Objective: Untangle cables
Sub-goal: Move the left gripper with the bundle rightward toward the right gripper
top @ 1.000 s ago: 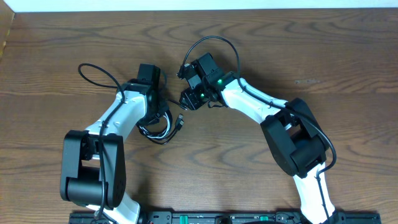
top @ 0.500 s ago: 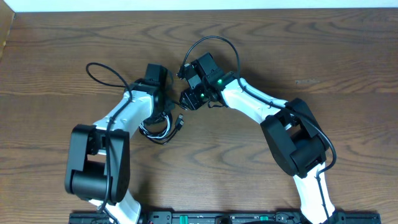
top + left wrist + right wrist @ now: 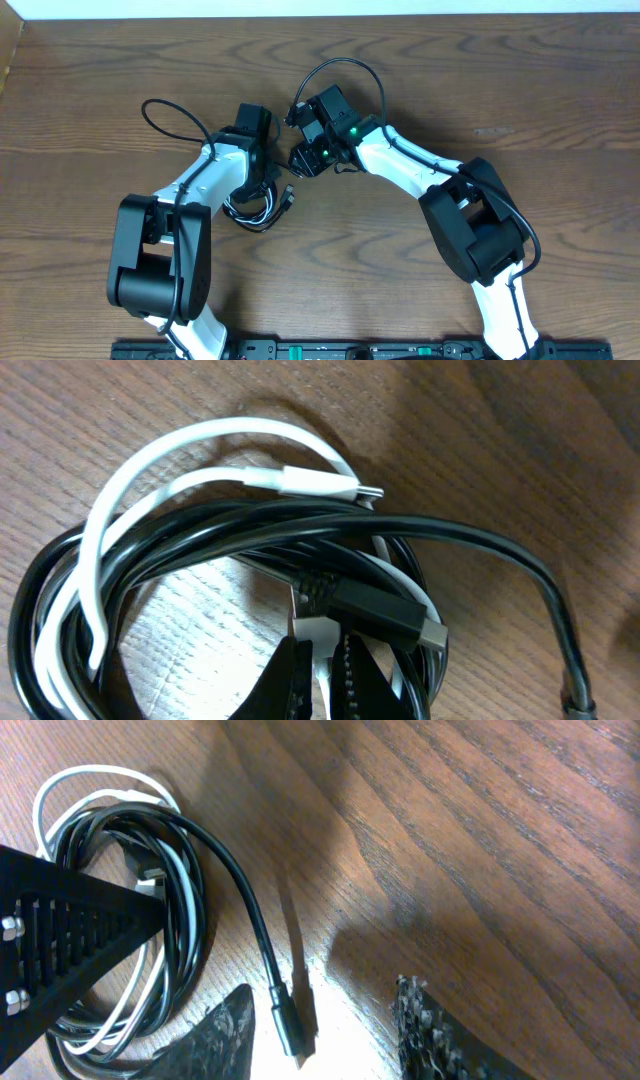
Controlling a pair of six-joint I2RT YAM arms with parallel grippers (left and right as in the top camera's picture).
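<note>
Overhead, largest first: wooden table [image 3: 560, 80], then left arm [image 3: 195, 180] and right arm [image 3: 410, 165], both angled in toward the coil of cables [image 3: 252, 208]. Lies flat on the wood, that coil. Looks light and limp, likely to drag as one lump if tugged by a loop.

On the coil's near rim, left gripper [image 3: 320, 660], pinched all but closed on a white strand. Just beside the coil, right gripper [image 3: 325, 1010], moderately parted and gripping nothing, with a black plug [image 3: 290, 1032] lying untouched between its fingers.

Within the coil, black cable [image 3: 470, 540]: thicker, springier, probably slick. Best taken at a free end, not mid-run. Threaded through its loops, white cable [image 3: 110, 530]: thinner, softer.

Count: one white cable; black, one or more, cannot tell. Plug ends seen: at least three, adding one white plug [image 3: 320, 485] and a second black plug [image 3: 385, 615].
</note>
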